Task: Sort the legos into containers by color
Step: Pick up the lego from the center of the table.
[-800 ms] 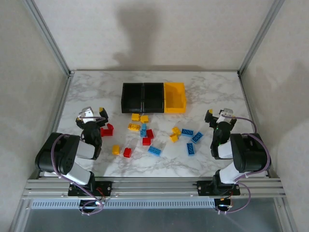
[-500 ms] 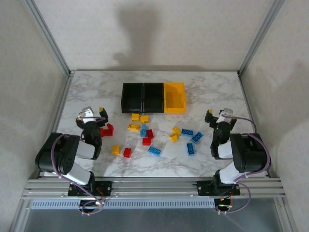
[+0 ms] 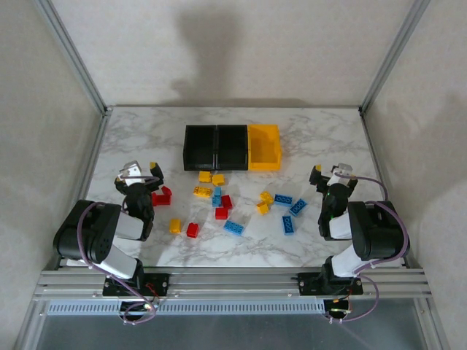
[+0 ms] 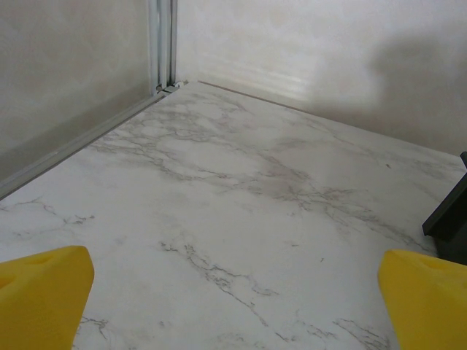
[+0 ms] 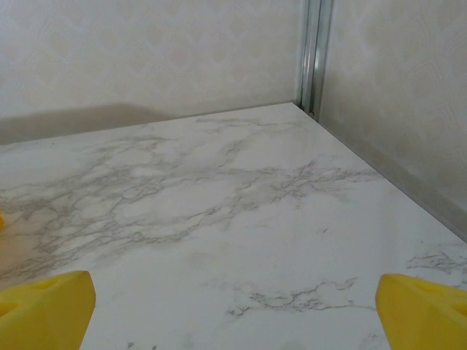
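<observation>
Looking from the near edge, you see the left gripper (image 3: 139, 175) and right gripper (image 3: 330, 176), both empty with fingers wide apart. Between them, small red, blue and yellow studded plastic legos (image 3: 233, 227) lie scattered on the white marble table (image 3: 328, 138). Beyond them, the open rectangular plastic containers (image 3: 218, 146), two black and one yellow, stand in a row.

The counter (image 3: 146, 135) is bare at the far left and far right, so there is lots of room there. The legos (image 3: 233, 227) lie scattered across the middle. The containers (image 3: 217, 165) stand in a row just behind them. Walls (image 3: 44, 146) close the left, right and far sides.
</observation>
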